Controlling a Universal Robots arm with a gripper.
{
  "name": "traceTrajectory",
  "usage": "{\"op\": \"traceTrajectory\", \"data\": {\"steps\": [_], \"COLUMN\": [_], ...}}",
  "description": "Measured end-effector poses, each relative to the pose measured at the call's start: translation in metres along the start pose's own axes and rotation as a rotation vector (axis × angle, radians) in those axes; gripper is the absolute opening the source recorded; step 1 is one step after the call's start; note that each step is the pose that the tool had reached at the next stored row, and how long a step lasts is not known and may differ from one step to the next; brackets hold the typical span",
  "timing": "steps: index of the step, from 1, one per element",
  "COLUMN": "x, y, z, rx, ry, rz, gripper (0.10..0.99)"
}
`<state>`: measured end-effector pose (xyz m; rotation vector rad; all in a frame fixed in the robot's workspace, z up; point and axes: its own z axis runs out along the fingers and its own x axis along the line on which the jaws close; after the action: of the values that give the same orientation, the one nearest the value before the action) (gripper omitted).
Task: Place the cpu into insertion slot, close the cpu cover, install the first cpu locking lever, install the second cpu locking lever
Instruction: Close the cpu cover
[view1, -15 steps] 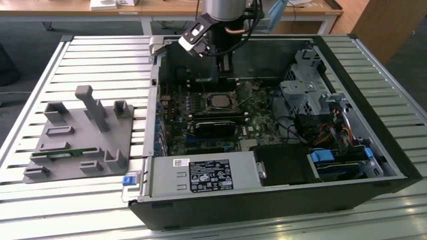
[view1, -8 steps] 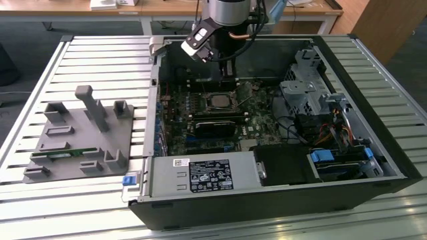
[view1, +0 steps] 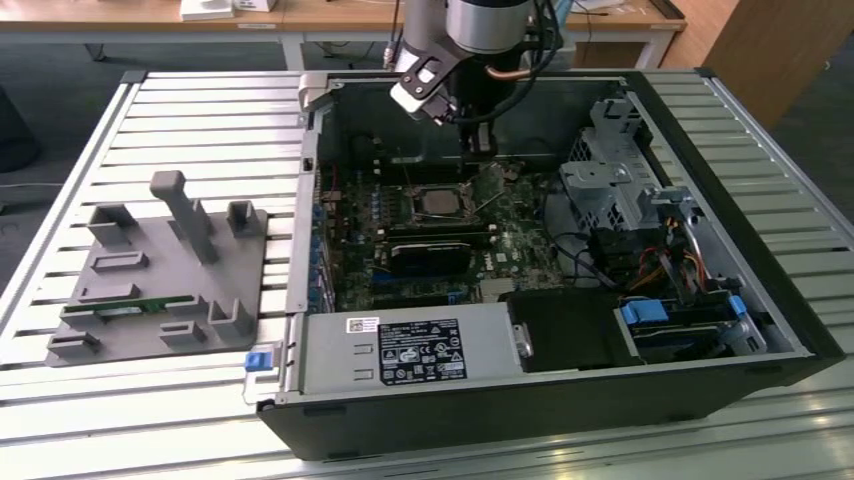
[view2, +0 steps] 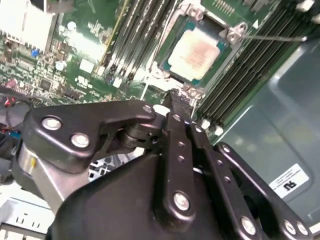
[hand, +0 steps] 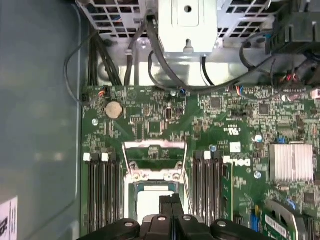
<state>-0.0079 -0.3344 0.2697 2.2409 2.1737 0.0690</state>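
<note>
Just under my fingertips (view2: 172, 116): the cpu (view2: 197, 50), seated flat in the insertion slot (hand: 155, 186), pale metal top up, green edge showing round it. My gripper (view2: 179, 97) is closed, fingers pressed together w/ nothing btwn them. Tips sit at the near edge of the slot. Contact w/ the slot rim: cannot tell. In the first wrist view my fingers hide the near part of the chip.

Beyond my fingers, on the far side of the slot: the cpu cover (hand: 155, 146), a silver frame. It looks lifted off the chip, not lying on it; exact tilt unclear. A thin locking lever (view2: 272, 36) sticks out sideways from a slot corner, over the memory slots (hand: 102, 190). It is not hooked down. Mem. slots flank the slot on both sides of my hand.

Farther out from my hand on the board: coin cell (hand: 113, 109), ribbed heat sink (hand: 291, 162). In the exterior view my arm (view1: 481, 25) hangs into the open PC case (view1: 534, 400), which lies on a slatted table (view1: 160, 100). Well off from my hand, outside the case: a grey fixture block (view1: 147, 290).
</note>
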Motion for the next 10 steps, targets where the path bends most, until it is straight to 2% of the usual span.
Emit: {"op": "traceTrajectory", "data": {"steps": [3, 10], "x": [0.0, 0.0037], "y": [0.0009, 0.0104], "z": [0.0011, 0.0032], "rx": [0.001, 0.004], "ry": [0.0023, 0.0026], "rz": [-0.04, -0.045], "gripper": [0.106, 0.106]}}
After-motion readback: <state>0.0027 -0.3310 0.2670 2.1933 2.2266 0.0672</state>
